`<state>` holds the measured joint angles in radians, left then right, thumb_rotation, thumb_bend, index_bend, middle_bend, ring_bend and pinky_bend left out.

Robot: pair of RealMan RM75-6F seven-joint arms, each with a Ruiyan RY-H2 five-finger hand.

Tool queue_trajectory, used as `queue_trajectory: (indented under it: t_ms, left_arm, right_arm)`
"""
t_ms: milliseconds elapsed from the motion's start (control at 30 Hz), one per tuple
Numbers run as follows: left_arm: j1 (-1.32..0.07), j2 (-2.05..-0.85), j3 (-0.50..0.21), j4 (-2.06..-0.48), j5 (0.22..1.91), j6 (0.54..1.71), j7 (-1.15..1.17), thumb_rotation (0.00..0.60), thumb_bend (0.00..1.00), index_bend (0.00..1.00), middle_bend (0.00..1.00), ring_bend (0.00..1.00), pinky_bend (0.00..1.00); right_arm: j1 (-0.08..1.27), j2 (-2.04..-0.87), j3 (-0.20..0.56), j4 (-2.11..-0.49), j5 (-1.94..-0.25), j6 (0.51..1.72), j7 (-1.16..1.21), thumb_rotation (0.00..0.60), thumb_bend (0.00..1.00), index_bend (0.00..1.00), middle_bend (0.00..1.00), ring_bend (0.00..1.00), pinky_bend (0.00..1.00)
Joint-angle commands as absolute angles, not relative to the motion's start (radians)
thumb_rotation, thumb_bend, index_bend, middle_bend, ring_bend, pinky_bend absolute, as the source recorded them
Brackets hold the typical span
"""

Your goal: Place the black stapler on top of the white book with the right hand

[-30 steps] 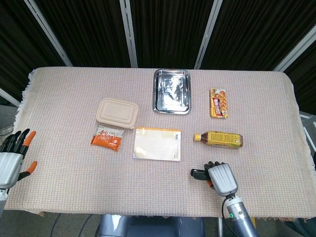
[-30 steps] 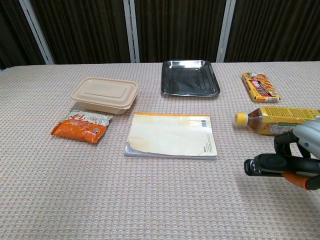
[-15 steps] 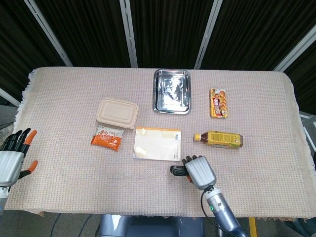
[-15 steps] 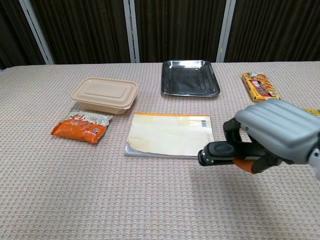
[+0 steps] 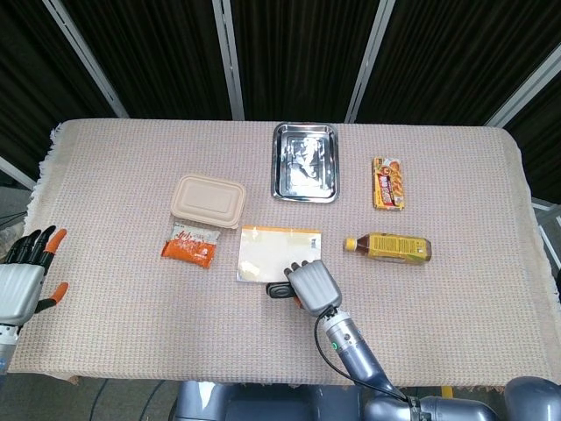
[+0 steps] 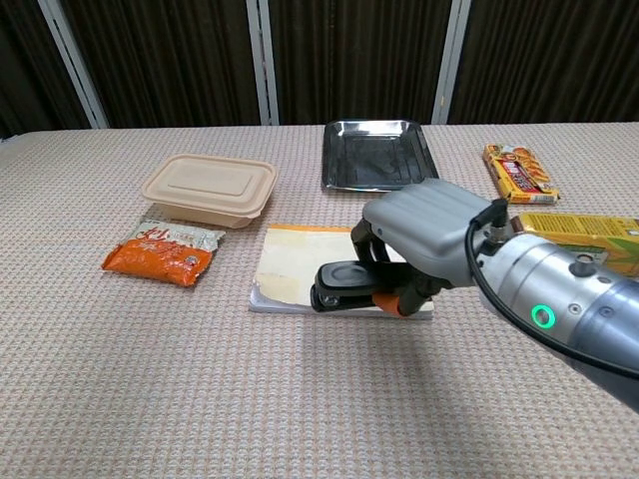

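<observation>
The white book point(image 5: 267, 247) point(image 6: 300, 261) lies flat near the middle of the table. My right hand point(image 5: 312, 286) point(image 6: 419, 235) grips the black stapler point(image 5: 280, 290) point(image 6: 344, 280) and holds it over the book's near edge, its nose pointing left. In the chest view the stapler hangs just above the book's front right part; whether it touches the cover is hard to tell. My left hand point(image 5: 24, 282) hovers off the table's left edge with fingers spread and nothing in it.
A tan lidded food box point(image 5: 209, 200) and an orange snack packet point(image 5: 190, 245) sit left of the book. A steel tray point(image 5: 305, 161) lies behind it. A yellow tea bottle point(image 5: 389, 247) and a snack bar pack point(image 5: 388, 182) are to the right.
My right hand has carried the stapler leftward from the near right of the table to above the book's near edge. The left hand has barely moved.
</observation>
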<state>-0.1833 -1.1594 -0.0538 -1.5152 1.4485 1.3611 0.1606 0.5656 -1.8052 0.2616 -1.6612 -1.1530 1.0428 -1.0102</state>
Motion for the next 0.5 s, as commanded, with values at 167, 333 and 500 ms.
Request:
queue_trajectory:
  t_ms: [167, 333, 500]
  left_arm:
    - [-0.195, -1.163, -0.05, -1.515, 1.438, 1.335, 0.171, 0.6, 0.31, 0.0, 0.0, 0.0, 0.1]
    - [-0.197, -1.161, -0.056, -1.511, 1.426, 1.332, 0.162, 0.6, 0.31, 0.0, 0.0, 0.0, 0.1]
    - [-0.203, -1.162, -0.061, -1.504, 1.408, 1.318, 0.16, 0.6, 0.31, 0.0, 0.0, 0.0, 0.1]
  right_arm:
    - [0.659, -1.846, 0.333, -1.592, -1.043, 1.007, -1.037, 0.6, 0.43, 0.68, 0.52, 0.58, 0.73]
    - [0.723, -1.858, 0.364, -1.543, -0.99, 0.98, -1.03, 0.6, 0.42, 0.68, 0.52, 0.58, 0.73]
    - [0.778, -1.869, 0.377, -1.488, -0.949, 0.948, -1.011, 0.6, 0.43, 0.68, 0.52, 0.58, 0.73]
